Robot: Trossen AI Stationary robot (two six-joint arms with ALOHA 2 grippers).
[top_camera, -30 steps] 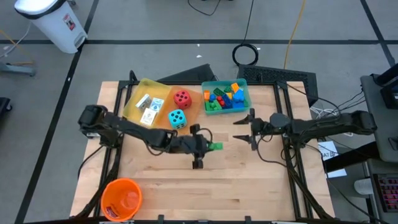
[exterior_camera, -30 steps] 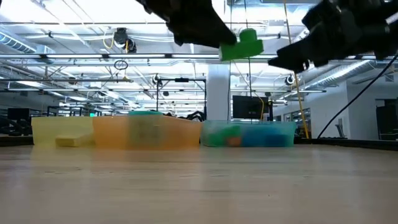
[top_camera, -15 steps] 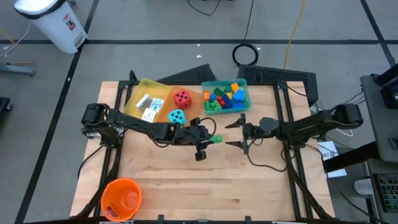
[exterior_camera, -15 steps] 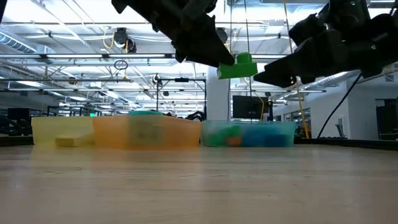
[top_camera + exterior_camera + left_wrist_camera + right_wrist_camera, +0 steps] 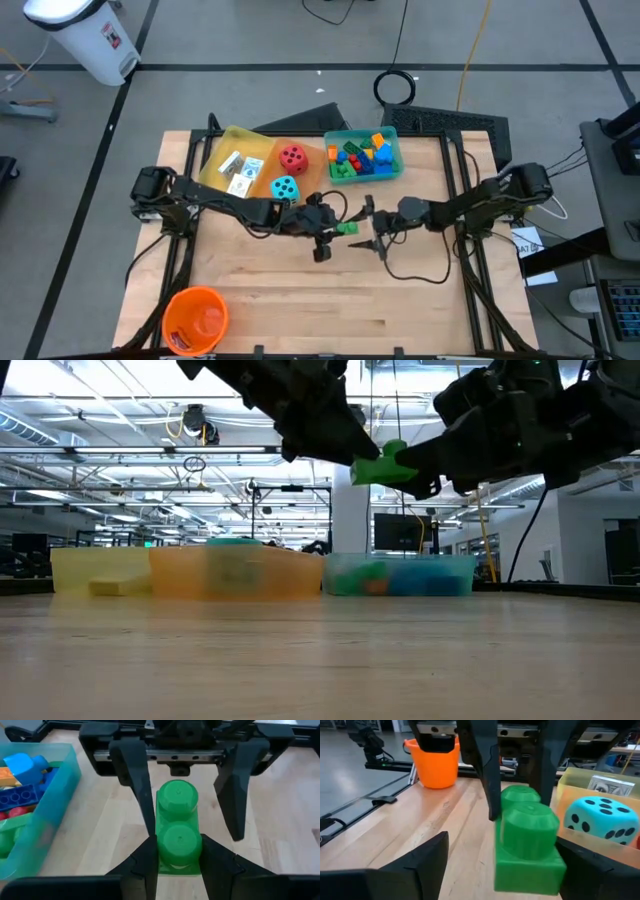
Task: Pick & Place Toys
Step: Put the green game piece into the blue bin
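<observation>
A green two-stud brick hangs over the middle of the table, studs up, with my left gripper shut on it. My right gripper has come from the table's right and is open. In the left wrist view its two fingers stand on either side of the brick's free end. In the low view the brick sits high above the tabletop between both grippers. The right wrist view shows the brick close up. My left gripper pinches the brick's two long sides at the end nearest it, between its two fingers. The fingers come from the table's left, slanting a little downward, and lie along the brick. The brick is lifted clear of the table, roughly level. Whether my right gripper touches the brick cannot be told.
At the far side stand a teal tray with several bricks, an orange tray with a red die and a cyan die, and a yellow tray with cards. An orange bucket stands at the near left corner.
My right gripper has moved toward the table's left and down, up to the green brick, until its fingers stand on either side of the brick's free end. My left gripper carried the brick a little toward the far edge, then kept still.
</observation>
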